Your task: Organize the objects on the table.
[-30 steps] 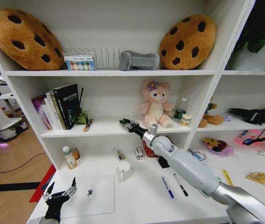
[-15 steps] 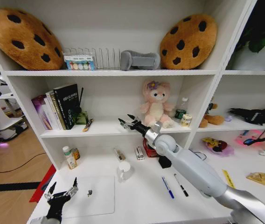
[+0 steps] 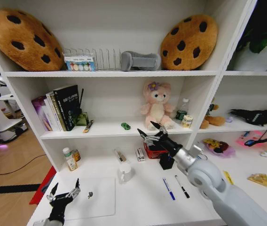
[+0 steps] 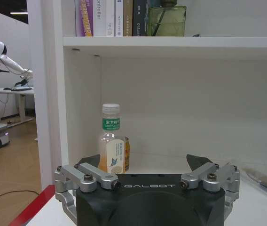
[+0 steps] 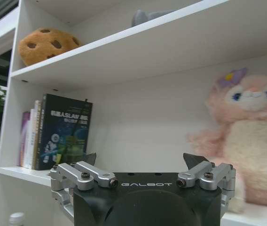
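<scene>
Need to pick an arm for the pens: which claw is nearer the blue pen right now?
Right. The right claw hangs open above and behind the blue pen, by the shelf edge; the left claw sits open at the table's far left, past the laptop.

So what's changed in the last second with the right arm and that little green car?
The right gripper let go of the green toy car, which now sits on the middle shelf, and drew back toward the robot, fingers open. The left gripper, laptop and pens stayed put.
</scene>
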